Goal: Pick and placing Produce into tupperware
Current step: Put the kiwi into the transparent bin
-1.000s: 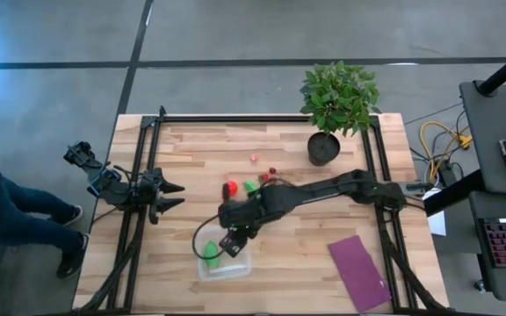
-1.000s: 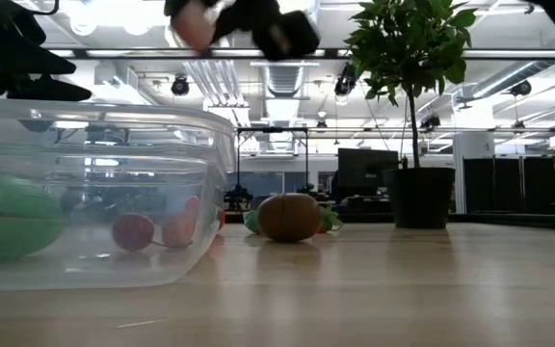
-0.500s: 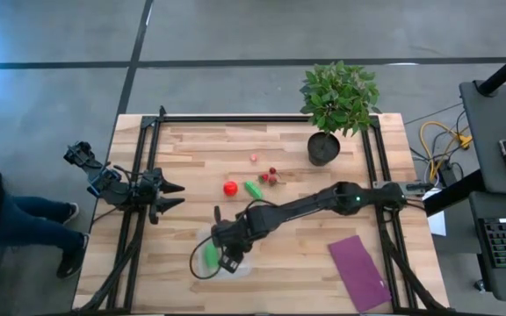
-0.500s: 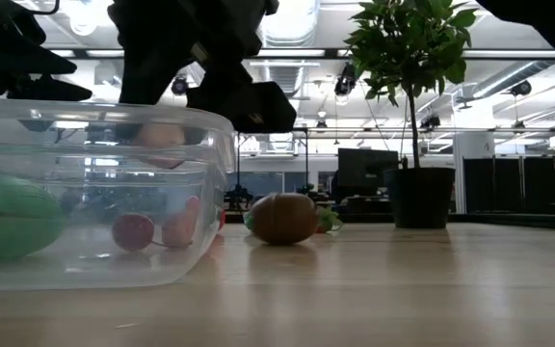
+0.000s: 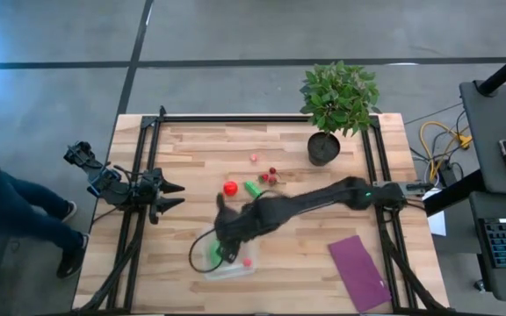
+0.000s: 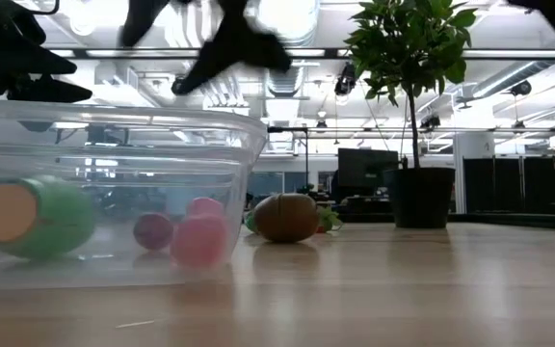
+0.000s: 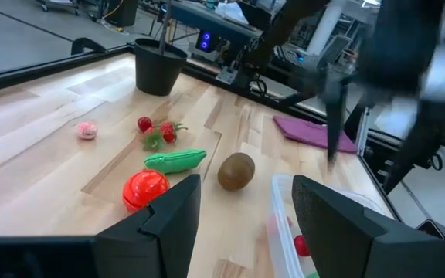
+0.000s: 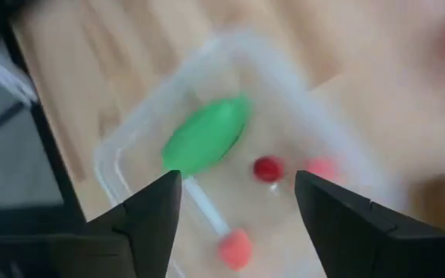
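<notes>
1. The right gripper [image 5: 227,230] hangs over the tupperware [image 5: 202,266], its fingers spread apart and holding nothing.
2. The clear tupperware sits toward the table's 6 o'clock edge; inside lie a green piece [image 8: 205,137] and small red and pink bits [image 8: 267,168].
3. At the table's centre rest a red ball [image 5: 231,188], a second green piece [image 5: 253,189] and a brown oval [image 7: 236,171].
4. The left gripper [image 5: 172,195] waits at 9 o'clock, fingers parted and empty.

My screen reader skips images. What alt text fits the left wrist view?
A wooden table holds a red ball, a green pod, a brown oval and small red bits, beside a clear box; a black pot stands behind.
</notes>
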### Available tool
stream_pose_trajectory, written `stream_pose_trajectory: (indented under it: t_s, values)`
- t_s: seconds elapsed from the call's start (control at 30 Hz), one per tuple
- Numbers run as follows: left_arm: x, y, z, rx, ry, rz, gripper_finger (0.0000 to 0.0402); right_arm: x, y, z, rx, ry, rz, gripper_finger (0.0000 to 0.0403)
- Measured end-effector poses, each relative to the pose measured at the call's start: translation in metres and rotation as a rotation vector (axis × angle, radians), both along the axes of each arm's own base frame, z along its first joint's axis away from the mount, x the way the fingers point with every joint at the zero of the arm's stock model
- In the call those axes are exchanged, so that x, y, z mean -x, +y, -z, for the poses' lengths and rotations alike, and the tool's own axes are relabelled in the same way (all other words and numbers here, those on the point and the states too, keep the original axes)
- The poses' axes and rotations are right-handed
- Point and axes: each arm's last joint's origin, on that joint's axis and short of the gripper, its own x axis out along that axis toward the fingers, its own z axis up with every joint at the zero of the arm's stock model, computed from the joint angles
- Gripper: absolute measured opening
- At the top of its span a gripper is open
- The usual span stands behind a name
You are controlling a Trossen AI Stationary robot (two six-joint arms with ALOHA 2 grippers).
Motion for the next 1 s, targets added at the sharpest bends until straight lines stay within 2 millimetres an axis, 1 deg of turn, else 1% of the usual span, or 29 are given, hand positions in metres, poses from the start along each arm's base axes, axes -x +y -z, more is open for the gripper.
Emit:
stream_pose_trajectory:
  t_s: [0.07, 0.1, 0.17, 0.23, 0.27, 0.3, 0.37, 0.4, 0.47, 0.57, 0.63, 0.8, 0.9, 1.0]
  values:
    - [0.000, 0.000, 0.000, 0.001, -0.001, 0.000, 0.0192, 0.018, -0.008, -0.029, 0.073, -0.013, 0.049, 0.0244]
    - [0.000, 0.000, 0.000, 0.000, 0.000, 0.000, 0.0192, 0.027, -0.012, -0.040, 0.103, 0.001, 0.092, 0.0243]
    - [0.000, 0.000, 0.000, 0.001, -0.001, 0.000, 0.0192, 0.050, -0.023, -0.056, 0.110, 0.079, 0.249, 0.0242]
    - [0.000, 0.000, 0.000, 0.000, 0.000, 0.000, 0.0192, 0.069, -0.035, -0.064, 0.069, 0.202, 0.392, 0.0242]
    - [0.000, 0.000, 0.000, 0.000, 0.000, 0.000, 0.0192, 0.077, -0.041, -0.067, 0.069, 0.253, 0.422, 0.0243]
    - [0.000, 0.000, 0.000, 0.000, 0.000, 0.000, 0.0192, 0.080, -0.043, -0.068, 0.078, 0.271, 0.432, 0.0245]
    - [0.000, 0.000, 0.000, 0.000, 0.000, 0.000, 0.0192, 0.077, -0.046, -0.068, 0.092, 0.245, 0.398, 0.0247]
    - [0.000, 0.000, 0.000, 0.000, 0.000, 0.000, 0.0192, 0.073, -0.046, -0.066, 0.099, 0.234, 0.361, 0.0247]
    - [0.000, 0.000, 0.000, -0.001, 0.001, 0.000, 0.0192, 0.064, -0.043, -0.054, 0.137, 0.243, 0.277, 0.0245]
    - [0.000, 0.000, 0.000, 0.000, -0.001, 0.000, 0.0192, 0.059, -0.046, -0.027, 0.273, 0.378, 0.176, 0.0242]
    - [0.000, 0.000, 0.000, 0.000, 0.000, 0.000, 0.0192, 0.053, -0.049, -0.010, 0.306, 0.412, 0.134, 0.0242]
    - [0.000, 0.000, 0.000, 0.000, -0.001, 0.000, 0.0192, 0.053, -0.063, 0.021, 0.289, 0.551, 0.129, 0.0241]
    - [0.000, 0.000, 0.000, 0.000, 0.000, -0.001, 0.0192, 0.050, -0.071, 0.037, 0.270, 0.567, 0.112, 0.0240]
    - [0.000, 0.000, 0.000, 0.000, 0.000, 0.000, 0.0192, 0.048, -0.078, 0.049, 0.183, 0.573, 0.069, 0.0240]
